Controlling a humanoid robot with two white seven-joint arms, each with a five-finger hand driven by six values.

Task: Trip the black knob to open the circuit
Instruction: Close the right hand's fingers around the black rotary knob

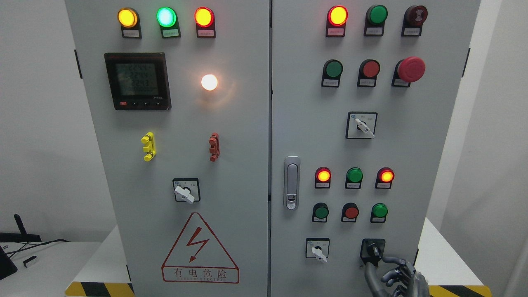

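- Right hand [398, 275] at cabinet [247, 165] lower R corner; arm enters from bottom edge, R of centre.
- Fingers [392, 260] curled, narrow; top fingertip touches black knob [373, 251] on its R side. No full grasp visible; cannot tell if thumb is on knob.
- Black knob sits just above-left of fingers, lever approx. upright.
- Indicator lamps [324, 175] above fingers lit.
- Status: reach done, contact made. Remaining, by est.: turn knob to trip posn, release.
- Left hand not in view.
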